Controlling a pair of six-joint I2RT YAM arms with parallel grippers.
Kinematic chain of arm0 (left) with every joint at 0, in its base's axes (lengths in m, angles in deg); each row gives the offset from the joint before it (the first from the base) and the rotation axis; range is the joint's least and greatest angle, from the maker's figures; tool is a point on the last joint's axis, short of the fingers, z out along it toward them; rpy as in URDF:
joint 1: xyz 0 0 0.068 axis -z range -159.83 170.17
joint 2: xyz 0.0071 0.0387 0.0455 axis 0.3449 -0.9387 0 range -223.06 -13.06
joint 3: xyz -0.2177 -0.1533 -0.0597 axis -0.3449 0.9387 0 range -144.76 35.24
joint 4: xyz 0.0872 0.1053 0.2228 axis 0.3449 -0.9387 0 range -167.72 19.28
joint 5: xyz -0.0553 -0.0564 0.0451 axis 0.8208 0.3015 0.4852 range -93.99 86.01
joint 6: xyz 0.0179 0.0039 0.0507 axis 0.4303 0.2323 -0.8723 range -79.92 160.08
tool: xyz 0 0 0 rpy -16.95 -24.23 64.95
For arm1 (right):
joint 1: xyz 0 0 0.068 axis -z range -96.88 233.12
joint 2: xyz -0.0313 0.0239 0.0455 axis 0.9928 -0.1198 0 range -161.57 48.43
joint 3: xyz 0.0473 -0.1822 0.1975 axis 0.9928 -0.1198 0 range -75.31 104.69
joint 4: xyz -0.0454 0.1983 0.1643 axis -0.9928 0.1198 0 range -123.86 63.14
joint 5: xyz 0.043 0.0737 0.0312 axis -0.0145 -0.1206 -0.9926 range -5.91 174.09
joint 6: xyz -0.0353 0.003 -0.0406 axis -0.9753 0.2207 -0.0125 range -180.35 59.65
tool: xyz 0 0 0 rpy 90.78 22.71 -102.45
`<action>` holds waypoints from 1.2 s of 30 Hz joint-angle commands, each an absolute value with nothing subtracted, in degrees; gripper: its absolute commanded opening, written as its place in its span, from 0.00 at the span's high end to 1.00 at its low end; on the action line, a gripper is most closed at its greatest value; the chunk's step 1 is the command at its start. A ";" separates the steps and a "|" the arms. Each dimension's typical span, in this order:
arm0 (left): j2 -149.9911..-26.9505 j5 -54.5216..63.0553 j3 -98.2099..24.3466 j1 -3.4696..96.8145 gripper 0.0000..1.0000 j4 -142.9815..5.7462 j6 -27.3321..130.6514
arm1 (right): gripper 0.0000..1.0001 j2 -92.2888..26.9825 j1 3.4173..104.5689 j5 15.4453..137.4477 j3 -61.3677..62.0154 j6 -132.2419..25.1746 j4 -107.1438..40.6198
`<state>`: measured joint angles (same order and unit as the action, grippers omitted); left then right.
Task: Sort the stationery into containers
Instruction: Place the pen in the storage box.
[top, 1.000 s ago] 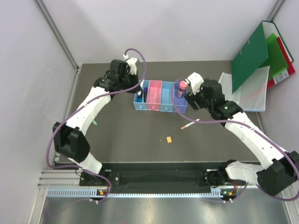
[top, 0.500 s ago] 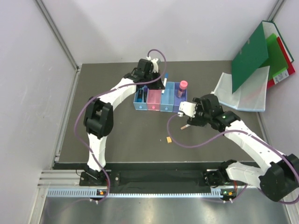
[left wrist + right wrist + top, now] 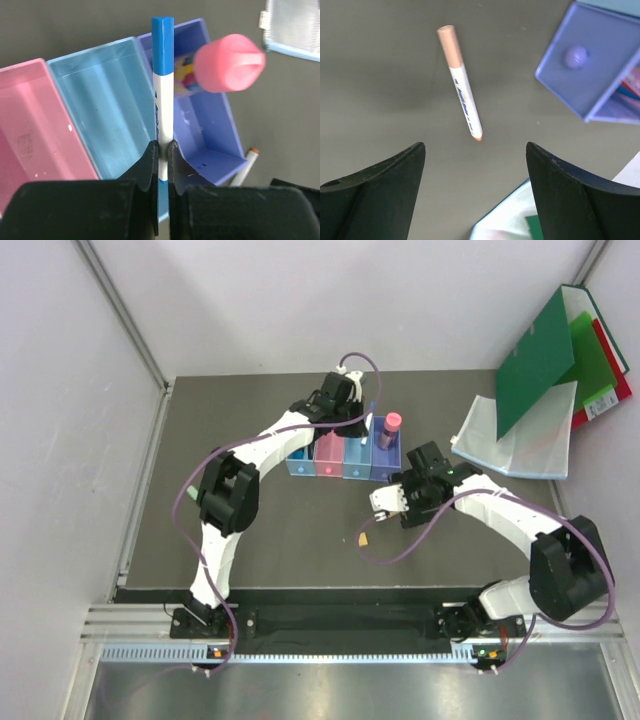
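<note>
my left pincer [image 3: 162,150] clamps the white-blue pen [image 3: 163,100] upright over the bins [image 3: 95,54] so it drops in clean; my right pincer [image 3: 475,148] hangs wide open over the pinkish pen [image 3: 462,95] on the table [image 3: 375,70], lining up.

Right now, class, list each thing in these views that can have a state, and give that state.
Left gripper, jaws shut on the white-blue pen.
Right gripper, jaws open, empty.
Pinkish pen, lying loose on the table.
Pink-capped tube, standing in the purple bin.
Tiny orange block, loose on the table.
Light blue bin, empty where visible.
</note>
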<state>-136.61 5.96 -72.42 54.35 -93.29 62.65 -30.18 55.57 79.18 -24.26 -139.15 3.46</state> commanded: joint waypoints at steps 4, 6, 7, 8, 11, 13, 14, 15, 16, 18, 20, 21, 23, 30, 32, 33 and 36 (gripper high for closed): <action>-139.10 1.46 -74.80 54.71 1.00 -94.36 62.84 | 0.18 -35.85 56.22 76.97 -20.73 -151.04 5.08; -139.71 1.19 -74.80 54.80 1.00 -94.36 63.11 | 0.18 -38.04 56.23 76.62 -19.25 -151.31 5.08; -139.89 1.10 -74.80 54.89 1.00 -94.54 63.19 | 0.18 -38.75 56.23 76.18 -18.71 -151.66 5.08; -140.15 1.10 -74.80 54.98 1.00 -94.45 63.28 | 0.18 -39.72 56.23 76.00 -18.27 -152.01 5.08; -140.94 0.75 -74.71 55.42 1.00 -94.54 63.55 | 0.17 -40.95 56.23 75.56 -18.18 -153.51 3.41; -141.38 0.75 -74.63 55.77 1.00 -94.54 63.81 | 0.17 -41.83 56.23 75.56 -18.09 -154.56 2.45; -141.47 0.84 -74.63 55.94 1.00 -94.54 63.90 | 0.17 -42.71 56.23 75.48 -18.01 -154.65 2.01; -141.56 0.75 -74.54 56.03 1.00 -94.63 63.99 | 0.17 -43.24 56.31 75.39 -17.74 -154.92 1.31; -141.56 0.84 -74.36 56.21 1.00 -94.63 64.07 | 0.17 -43.76 56.31 75.04 -17.48 -154.92 1.21; -141.47 0.84 -74.10 56.38 1.00 -94.63 64.16 | 0.18 -45.43 56.31 74.77 -16.60 -155.01 0.95; -141.47 0.84 -73.75 56.38 1.00 -94.63 64.16 | 0.18 -46.92 56.40 74.51 -16.16 -155.27 0.86; -141.12 0.67 -73.57 56.47 1.00 -94.63 64.16 | 0.18 -47.37 56.31 74.51 -15.99 -155.44 0.69; -140.95 0.66 -73.05 56.38 0.95 -94.63 64.08 | 0.19 -48.68 56.31 74.16 -15.20 -155.62 0.68; -140.07 0.84 -72.17 56.47 0.71 -94.80 64.07 | 0.27 -50.45 56.31 73.72 -14.32 -158.52 4.02; -139.45 0.93 -71.99 56.38 0.67 -94.89 64.16 | 0.29 -50.89 56.31 73.80 -14.05 -159.31 5.77; -139.19 1.01 -71.90 56.47 0.65 -94.89 64.16 | 0.32 -50.80 56.31 73.98 -14.05 -159.49 6.30; -137.79 1.37 -71.64 56.30 0.62 -95.33 63.99 | 0.37 -50.98 56.31 74.42 -14.31 -160.89 8.15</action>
